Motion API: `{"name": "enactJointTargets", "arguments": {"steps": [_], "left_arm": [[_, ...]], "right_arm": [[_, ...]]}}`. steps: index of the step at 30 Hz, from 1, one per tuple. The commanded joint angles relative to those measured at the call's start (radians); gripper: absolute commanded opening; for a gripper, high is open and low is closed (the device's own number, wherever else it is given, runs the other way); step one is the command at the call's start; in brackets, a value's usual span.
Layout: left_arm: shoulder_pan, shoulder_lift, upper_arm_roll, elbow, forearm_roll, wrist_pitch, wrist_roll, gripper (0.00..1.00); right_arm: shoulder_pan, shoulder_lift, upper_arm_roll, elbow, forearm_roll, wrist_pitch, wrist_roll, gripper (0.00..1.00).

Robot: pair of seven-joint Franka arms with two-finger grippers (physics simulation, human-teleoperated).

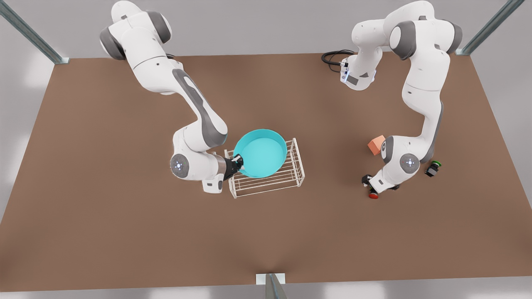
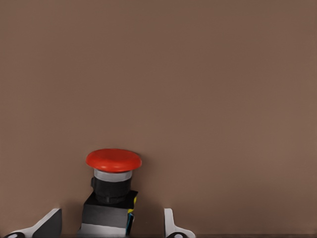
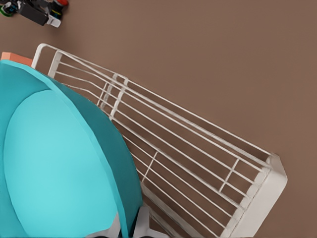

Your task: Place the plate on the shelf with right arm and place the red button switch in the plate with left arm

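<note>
front view: the right tool [image 1: 239, 162] grips the rim of the turquoise plate [image 1: 262, 153], which sits tilted over the white wire shelf [image 1: 286, 176] near the middle of the brown bench [image 1: 124, 216]. toward the front view's right, the left tool [image 1: 371, 187] hangs low over the red button switch [image 1: 373, 195]. an orange-pink cube [image 1: 375, 145] and a green-capped switch [image 1: 432, 168] lie near that arm.

left wrist view: the red button switch [image 2: 112, 194] lies on its side on the bench between wide-spread fingers [image 2: 171, 225], neither touching it.

right wrist view: the plate [image 3: 59, 163] is pinched at its rim above the shelf [image 3: 198, 163] slats.
</note>
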Motion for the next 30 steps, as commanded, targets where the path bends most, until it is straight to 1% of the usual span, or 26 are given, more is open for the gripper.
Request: {"name": "enactJointTargets", "arguments": {"steps": [1, 4, 5, 6, 7, 8, 9, 10, 11, 12, 13, 14, 15, 16, 17, 18, 20, 21, 22, 23, 24, 26, 28, 30], "left_arm": [[0.0, -0.004, 0.0, -0.008, 0.002, 0.011, -0.01, 1.0], [0.0, -0.004, 0.0, -0.013, 0.002, 0.014, -0.011, 1.0], [0.0, -0.004, 0.0, -0.019, 0.002, 0.031, -0.011, 0.95], [0.0, -0.004, 0.0, -0.023, 0.002, 0.034, -0.011, 0.79], [0.0, -0.004, 0.0, -0.023, 0.002, 0.034, -0.011, 0.66], [0.0, -0.004, 0.0, -0.023, 0.002, 0.034, -0.017, 0.56], [0.0, -0.004, 0.0, -0.023, 0.003, 0.034, -0.017, 0.48], [-0.002, -0.004, 0.002, -0.023, 0.003, 0.034, -0.017, 0.44], [-0.002, -0.004, 0.002, -0.023, 0.003, 0.034, -0.017, 0.39], [-0.002, -0.004, 0.002, -0.023, 0.003, 0.034, -0.017, 0.3], [-0.002, -0.004, 0.002, -0.022, 0.003, 0.034, -0.017, 0.24], [-0.006, -0.009, 0.002, -0.016, 0.003, 0.033, -0.019, 0.24], [-0.008, -0.01, 0.002, -0.013, 0.028, 0.031, -0.036, 0.24], [-0.009, -0.01, 0.002, -0.011, 0.046, 0.031, -0.059, 0.22], [-0.009, -0.01, 0.002, -0.01, 0.046, 0.03, -0.059, 0.22], [-0.009, -0.012, 0.002, -0.003, 0.046, 0.025, -0.059, 0.22], [-0.009, -0.03, 0.002, 0.0, 0.045, 0.017, -0.065, 0.22], [-0.009, -0.045, 0.0, 0.013, 0.045, 0.016, -0.103, 0.22], [-0.012, -0.064, -0.014, 0.042, 0.042, -0.039, -0.177, 0.22], [-0.014, -0.07, -0.049, 0.128, 0.04, -0.182, -0.238, 0.22], [-0.015, -0.078, -0.092, 0.202, 0.04, -0.277, -0.31, 0.22], [-0.017, -0.079, -0.242, 0.329, 0.04, -0.449, -0.572, 0.22], [-0.018, -0.079, -0.379, 0.401, 0.045, -0.535, -0.838, 0.22], [-0.057, -0.079, -0.449, 0.428, 0.043, -0.536, -1.052, 0.22]], "right_arm": [[0.029, 0.008, -0.016, 0.007, 0.013, 0.049, 0.253, 0.16], [0.048, 0.019, -0.024, 0.008, 0.013, 0.082, 0.268, 0.17], [0.048, 0.019, -0.025, 0.01, 0.013, 0.082, 0.268, 0.23], [0.048, 0.019, -0.036, 0.023, 0.013, 0.082, 0.267, 0.49], [0.048, 0.019, -0.05, 0.03, 0.013, 0.082, 0.274, 0.93], [0.046, 0.018, -0.057, 0.034, 0.012, 0.074, 0.274, 1.0], [0.046, 0.005, -0.093, 0.057, 0.009, 0.029, 0.273, 1.0], [0.048, -0.036, -0.146, 0.094, 0.001, -0.053, 0.282, 1.0], [0.046, -0.09, -0.214, 0.134, -0.002, -0.159, 0.308, 1.0], [0.046, -0.131, -0.295, 0.165, -0.031, -0.273, 0.31, 1.0], [0.041, -0.131, -0.353, 0.244, -0.161, -0.423, 0.296, 1.0], [0.035, -0.147, -0.415, 0.244, -0.258, -0.451, 0.216, 1.0], [0.014, -0.145, -0.465, 0.243, -0.255, -0.486, 0.158, 1.0], [-0.054, -0.139, -0.467, 0.237, -0.261, -0.495, 0.109, 1.0], [-0.074, -0.121, -0.469, 0.235, -0.326, -0.537, 0.11, 1.0], [-0.08, -0.105, -0.467, 0.228, -0.448, -0.552, 0.118, 1.0], [-0.09, -0.064, -0.467, 0.218, -0.515, -0.511, 0.119, 1.0], [-0.098, -0.156, -0.467, 0.015, -0.488, -0.379, 0.118, 1.0], [-0.066, -0.297, -0.462, -0.222, -0.511, -0.19, 0.148, 1.0], [-0.058, -0.361, -0.458, -0.326, -0.568, -0.121, 0.234, 1.0], [-0.063, -0.401, -0.467, -0.335, -0.573, -0.127, 0.238, 1.0], [-0.071, -0.403, -0.476, -0.328, -0.57, -0.123, 0.265, 1.0], [-0.071, -0.401, -0.478, -0.325, -0.571, -0.123, 0.265, 1.0], [-0.071, -0.4, -0.476, -0.323, -0.571, -0.123, 0.265, 1.0]]}}
